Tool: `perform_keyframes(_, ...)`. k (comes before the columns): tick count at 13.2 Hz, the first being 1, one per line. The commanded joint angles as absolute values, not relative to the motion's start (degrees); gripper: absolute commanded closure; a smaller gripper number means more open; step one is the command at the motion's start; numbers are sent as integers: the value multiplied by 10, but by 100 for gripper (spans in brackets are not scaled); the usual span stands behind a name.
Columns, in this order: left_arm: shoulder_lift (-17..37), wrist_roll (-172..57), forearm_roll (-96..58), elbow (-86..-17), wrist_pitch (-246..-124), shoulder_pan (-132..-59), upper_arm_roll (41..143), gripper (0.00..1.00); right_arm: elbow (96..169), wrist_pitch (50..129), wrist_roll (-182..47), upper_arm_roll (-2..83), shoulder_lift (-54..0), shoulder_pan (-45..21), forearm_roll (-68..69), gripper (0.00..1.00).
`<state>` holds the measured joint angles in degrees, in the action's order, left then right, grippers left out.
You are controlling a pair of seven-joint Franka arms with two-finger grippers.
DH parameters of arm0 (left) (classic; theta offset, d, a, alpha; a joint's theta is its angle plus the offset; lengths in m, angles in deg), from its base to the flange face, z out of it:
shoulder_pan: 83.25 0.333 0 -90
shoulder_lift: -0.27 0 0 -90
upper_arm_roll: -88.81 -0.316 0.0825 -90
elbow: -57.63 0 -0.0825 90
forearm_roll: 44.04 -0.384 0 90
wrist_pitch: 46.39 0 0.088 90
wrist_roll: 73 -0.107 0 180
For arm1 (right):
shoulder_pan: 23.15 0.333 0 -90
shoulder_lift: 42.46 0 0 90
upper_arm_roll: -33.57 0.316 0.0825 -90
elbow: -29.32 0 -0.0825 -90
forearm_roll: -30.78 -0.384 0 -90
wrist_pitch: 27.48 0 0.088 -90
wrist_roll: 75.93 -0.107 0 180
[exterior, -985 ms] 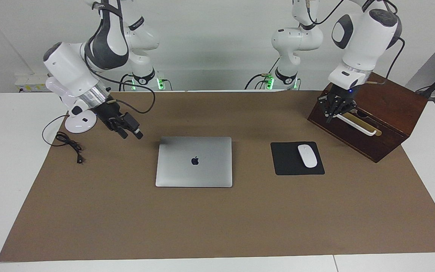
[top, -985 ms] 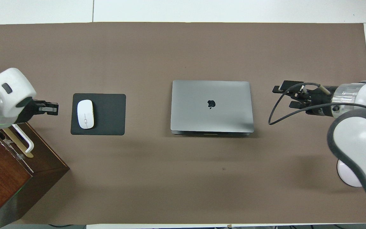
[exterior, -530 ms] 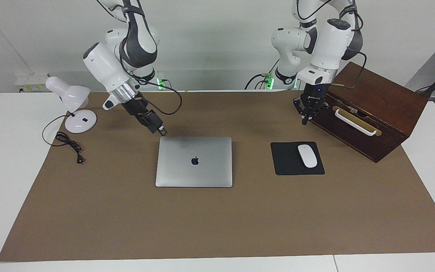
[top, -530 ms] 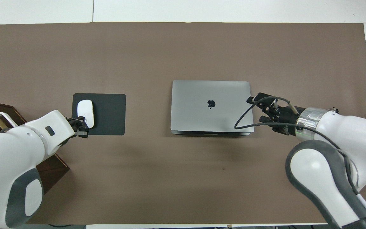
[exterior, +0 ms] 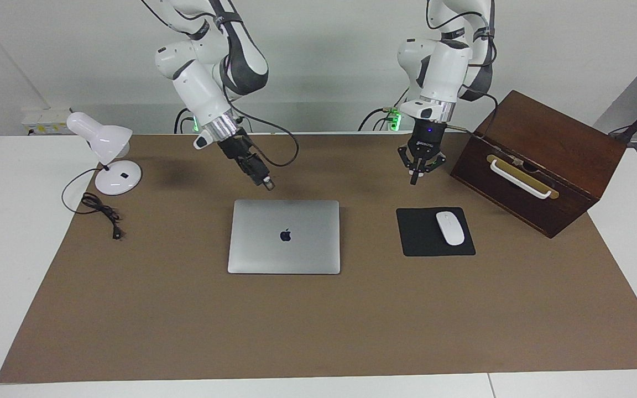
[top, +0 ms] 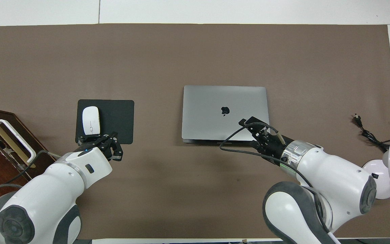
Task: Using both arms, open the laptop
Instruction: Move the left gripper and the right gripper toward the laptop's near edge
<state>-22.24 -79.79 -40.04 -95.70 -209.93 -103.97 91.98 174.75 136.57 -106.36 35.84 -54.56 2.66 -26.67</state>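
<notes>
The closed silver-grey laptop (exterior: 284, 236) lies flat mid-table, dark logo up; it also shows in the overhead view (top: 215, 112). My right gripper (exterior: 268, 184) hangs in the air over the laptop's edge nearest the robots, toward the right arm's end; in the overhead view the right gripper (top: 249, 127) covers that corner and looks open and empty. My left gripper (exterior: 414, 178) is up over the brown cloth just nearer the robots than the black mouse pad (exterior: 434, 232), its fingers drawn together to a point, holding nothing. The left gripper (top: 102, 144) also shows in the overhead view.
A white mouse (exterior: 450, 228) lies on the mouse pad. A dark wooden box (exterior: 545, 166) with a white handle stands at the left arm's end. A white desk lamp (exterior: 103, 149) and its black cable (exterior: 100, 213) are at the right arm's end.
Both arms have swung inward. The right gripper went from beside the lamp to over the laptop's near edge. The left gripper left the box's handle and now hangs near the mouse pad.
</notes>
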Motion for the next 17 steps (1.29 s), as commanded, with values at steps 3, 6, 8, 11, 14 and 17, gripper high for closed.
perform_keyframes(3,-149,-800,-391,-993,-2257,-1113,912,100,1778,1449,-1095,358,-548,97,-352,1)
perform_keyframes(6,-82,-792,-391,-993,-2345,-1149,912,100,1781,1513,-1089,358,-511,162,-426,2)
perform_keyframes(8,-45,-775,-391,-993,-2397,-1171,912,100,1779,1515,-1073,357,-498,167,-441,2)
perform_keyframes(11,19,-773,-391,-990,-2473,-1198,912,100,1779,1515,-1065,357,-493,162,-442,2)
perform_keyframes(14,47,-772,-391,-968,-2472,-1203,912,100,1779,1516,-1045,357,-486,151,-442,2)
perform_keyframes(17,85,-773,-391,-931,-2472,-1208,913,100,1779,1515,-1034,357,-485,141,-442,2)
